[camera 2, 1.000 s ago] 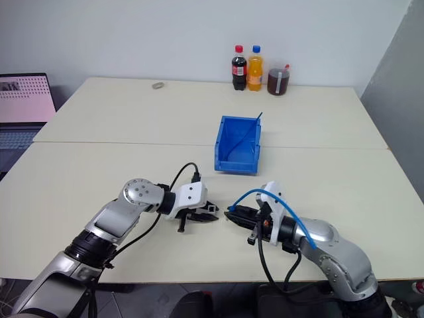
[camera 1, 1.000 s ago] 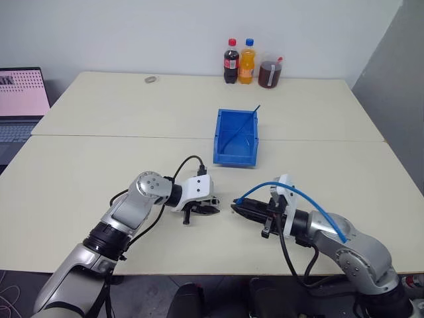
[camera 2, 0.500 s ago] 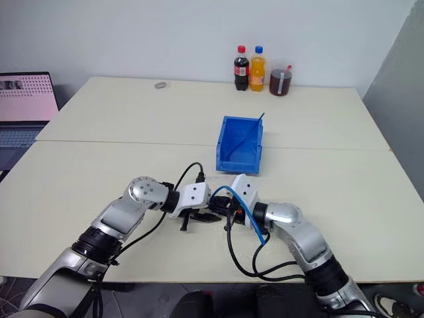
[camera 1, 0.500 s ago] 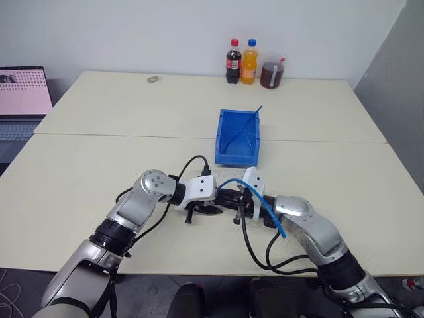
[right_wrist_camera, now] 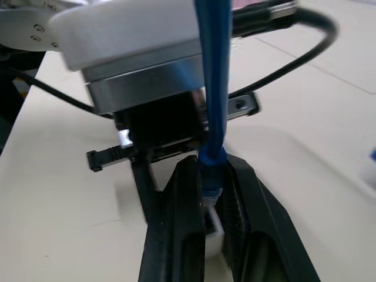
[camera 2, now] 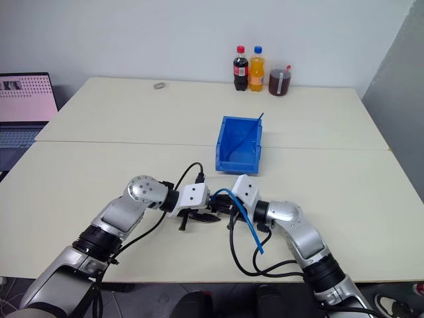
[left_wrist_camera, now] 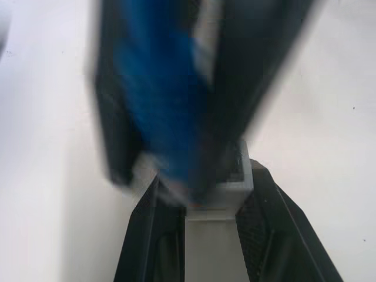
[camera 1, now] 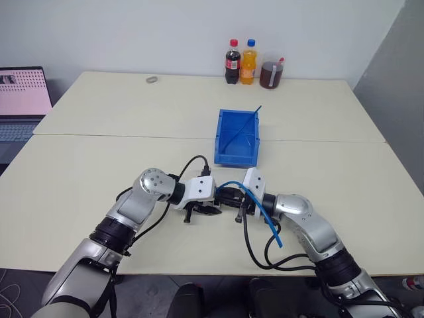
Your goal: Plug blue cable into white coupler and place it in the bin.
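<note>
1. In the head views the left pincer point(camera 1: 213, 210) and the right pincer point(camera 1: 224, 197) meet tip to tip above the pale counter point(camera 1: 99, 172), near its front edge.
2. The left wrist view shows what the head views cannot: the tiny white boxy plastic coupler point(left_wrist_camera: 226, 191) is pinched between the left pincer's two black fingers point(left_wrist_camera: 261, 217), with the blurred blue cable end right against its face.
3. The right wrist view shows the thin light-blue cable point(right_wrist_camera: 214, 88) nipped between the right pincer's pressed-together fingers point(right_wrist_camera: 182, 223), its plug end at their tips, facing the left pincer's housing.
4. From the head views, the cable arcs up out of the right pincer and trails back over the right forearm, its free end hanging near the counter.
5. Farther off, the blue plastic open-top bin point(camera 1: 218, 142) sits mid-counter, well apart from both pincers; a thin dark blue strand point(camera 1: 242, 129) leans inside it.
6. At the far edge stand three drink bottles point(camera 1: 249, 63); a laptop point(camera 1: 23, 93) sits far left.
</note>
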`<action>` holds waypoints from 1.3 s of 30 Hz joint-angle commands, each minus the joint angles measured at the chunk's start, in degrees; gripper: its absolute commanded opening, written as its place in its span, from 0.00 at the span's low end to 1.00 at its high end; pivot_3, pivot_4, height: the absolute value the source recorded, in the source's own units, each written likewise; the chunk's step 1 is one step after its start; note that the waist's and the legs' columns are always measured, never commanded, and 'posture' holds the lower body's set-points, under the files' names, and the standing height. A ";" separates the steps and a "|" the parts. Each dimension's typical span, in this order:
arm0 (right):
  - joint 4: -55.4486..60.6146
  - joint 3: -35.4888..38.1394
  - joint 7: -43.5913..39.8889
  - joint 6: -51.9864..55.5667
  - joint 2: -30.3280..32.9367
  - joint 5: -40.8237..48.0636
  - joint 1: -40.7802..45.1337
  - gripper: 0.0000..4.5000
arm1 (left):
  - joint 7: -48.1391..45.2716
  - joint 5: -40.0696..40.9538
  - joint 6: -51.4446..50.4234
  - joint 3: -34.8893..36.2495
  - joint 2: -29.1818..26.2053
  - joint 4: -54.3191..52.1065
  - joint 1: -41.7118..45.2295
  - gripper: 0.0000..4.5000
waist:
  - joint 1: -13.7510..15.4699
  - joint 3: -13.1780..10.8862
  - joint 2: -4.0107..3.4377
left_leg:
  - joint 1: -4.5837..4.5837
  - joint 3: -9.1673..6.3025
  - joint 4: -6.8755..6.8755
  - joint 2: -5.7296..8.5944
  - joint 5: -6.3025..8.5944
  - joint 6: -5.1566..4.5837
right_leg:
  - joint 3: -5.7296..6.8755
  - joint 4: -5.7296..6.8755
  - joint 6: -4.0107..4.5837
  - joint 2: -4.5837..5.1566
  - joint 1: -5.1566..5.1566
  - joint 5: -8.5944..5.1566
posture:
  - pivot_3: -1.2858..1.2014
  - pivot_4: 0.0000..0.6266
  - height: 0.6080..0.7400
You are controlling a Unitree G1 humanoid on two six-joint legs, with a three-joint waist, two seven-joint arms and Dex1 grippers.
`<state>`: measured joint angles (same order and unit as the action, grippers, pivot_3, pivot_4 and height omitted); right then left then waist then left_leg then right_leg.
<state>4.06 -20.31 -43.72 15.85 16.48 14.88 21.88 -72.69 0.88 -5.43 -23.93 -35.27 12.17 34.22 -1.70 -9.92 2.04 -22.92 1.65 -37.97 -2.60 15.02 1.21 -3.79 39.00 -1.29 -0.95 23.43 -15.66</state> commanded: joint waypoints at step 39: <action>-5.92 -2.29 -5.32 -5.63 0.36 -8.25 1.36 0.03 | -1.42 -1.92 1.34 -0.68 -0.04 2.70 -1.78 0.18 | -0.25 0.18 -0.06 | 0.20 0.03 -0.02 -0.01 0.00 0.00 | -0.04 0.08 0.10 -0.10 -0.12 0.06 | 0.52 0.24 1.00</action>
<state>0.11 -22.67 -48.91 8.81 16.43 7.58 23.18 -73.31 0.90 -3.63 -23.01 -35.19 14.05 33.92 -1.96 -9.74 1.98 -22.72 1.68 -37.99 -2.61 15.02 1.21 -3.83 39.07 -1.20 -1.05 23.31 -15.61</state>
